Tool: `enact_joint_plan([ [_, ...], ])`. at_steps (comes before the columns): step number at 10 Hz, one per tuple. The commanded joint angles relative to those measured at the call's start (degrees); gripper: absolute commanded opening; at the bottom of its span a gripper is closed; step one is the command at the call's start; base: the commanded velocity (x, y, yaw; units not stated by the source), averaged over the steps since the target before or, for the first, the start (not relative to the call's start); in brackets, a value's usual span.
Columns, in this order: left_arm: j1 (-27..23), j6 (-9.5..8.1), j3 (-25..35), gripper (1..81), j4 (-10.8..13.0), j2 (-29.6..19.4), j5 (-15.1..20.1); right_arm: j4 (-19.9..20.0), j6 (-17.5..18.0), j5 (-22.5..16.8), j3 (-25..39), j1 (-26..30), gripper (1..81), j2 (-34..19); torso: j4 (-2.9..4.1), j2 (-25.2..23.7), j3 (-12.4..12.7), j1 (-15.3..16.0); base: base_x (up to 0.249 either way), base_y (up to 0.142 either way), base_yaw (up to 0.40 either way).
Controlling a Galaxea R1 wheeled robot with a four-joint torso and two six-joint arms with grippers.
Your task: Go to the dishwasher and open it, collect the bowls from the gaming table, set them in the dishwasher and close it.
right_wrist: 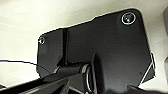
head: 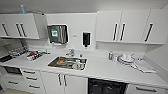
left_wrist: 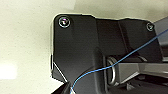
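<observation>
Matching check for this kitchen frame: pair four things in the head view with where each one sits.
Things:
1. sink
2. dishwasher
3. black dispenser
4. white crockery

Places:
A. on the wall above the counter
B. under the counter, right of the sink
C. set into the counter, middle
D. on the counter, right side

Pairs: 1-C, 2-B, 3-A, 4-D

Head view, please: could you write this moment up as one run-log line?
scene: kitchenette | dishwasher: dark opening under white counter, right of sink | sink: holds dishes | bowls: none identifiable
</observation>
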Motion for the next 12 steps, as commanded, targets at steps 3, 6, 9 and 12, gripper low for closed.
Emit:
enact_joint_plan([
  [3, -2.25, 0.2, 0.0, 81.1, 0.42, -0.66, 2.86, 0.06, 0.18, -1.41, 0.59, 0.89, 81.1, -0.15, 0.0, 0.0, 0.0, 0.0, 0.0, 0.0, 0.308],
  [6, -2.25, 0.2, 0.0, 81.1, 0.33, -0.66, 2.86, 6.07, -6.51, -6.31, -0.56, 0.54, 81.1, 1.69, 0.0, 0.0, 0.0, -0.02, 0.0, 0.0, 0.308],
  [9, -2.25, 0.2, 0.0, 81.1, 0.42, -0.84, 2.86, 40.33, -42.72, -7.3, 0.85, 0.71, 81.1, 2.23, 0.0, 0.0, 0.0, -0.02, 0.0, 0.0, 0.308],
  [12, -2.25, 0.2, 0.09, 81.1, 0.5, -0.84, 2.86, 52.0, -56.66, -7.9, 1.38, 1.41, 81.1, 2.05, 0.0, 0.0, 0.0, -0.02, 0.0, 0.0, 0.305],
])
